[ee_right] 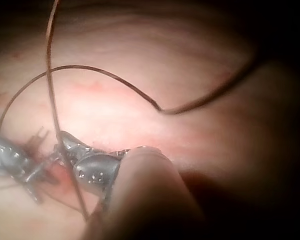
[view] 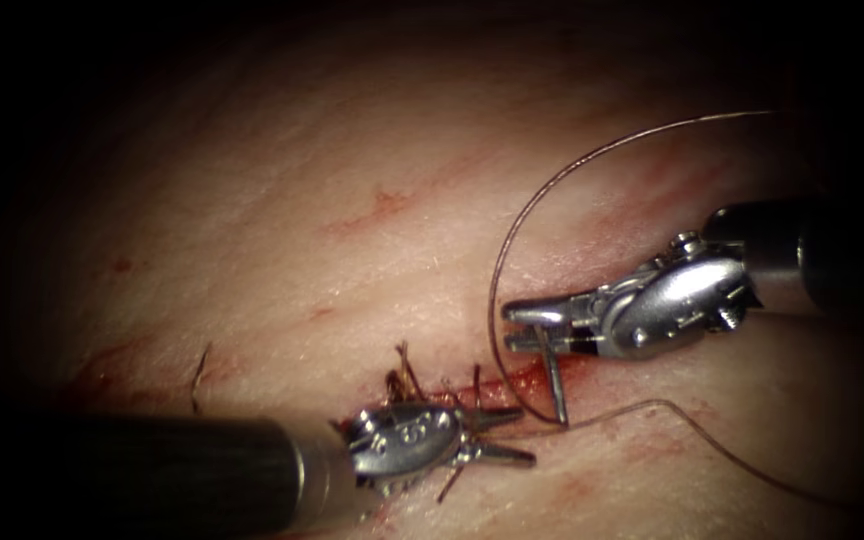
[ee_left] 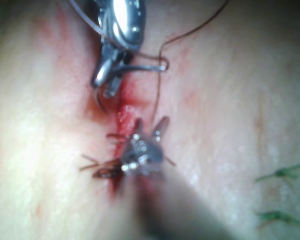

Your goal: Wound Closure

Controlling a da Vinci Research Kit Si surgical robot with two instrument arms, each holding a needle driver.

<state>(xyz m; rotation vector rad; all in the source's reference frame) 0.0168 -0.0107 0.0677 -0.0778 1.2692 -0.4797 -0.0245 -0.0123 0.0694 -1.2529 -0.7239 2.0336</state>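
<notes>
My right tool [view: 507, 329] comes in from the right with its jaws shut on the curved needle [view: 556, 385] near its upper end. The needle hangs down to the tissue [view: 352, 250] at the right end of the cut [view: 512, 383]; whether its lower end is in the tissue I cannot tell. Thread [view: 672, 410] runs right from that end, and a second strand [view: 552, 185] arcs over the right tool and down to the cut. My left tool [view: 527, 436] stands open over the cut, holding nothing. The left wrist view shows its spread jaws [ee_left: 151, 122] below the needle [ee_left: 145, 67].
Short cut ends of thread [view: 407, 372] stick up from an earlier stitch just behind my left tool's wrist. Red fluid [view: 537, 375] lies along the cut. A stray dark thread piece [view: 199, 375] lies farther left on the tissue.
</notes>
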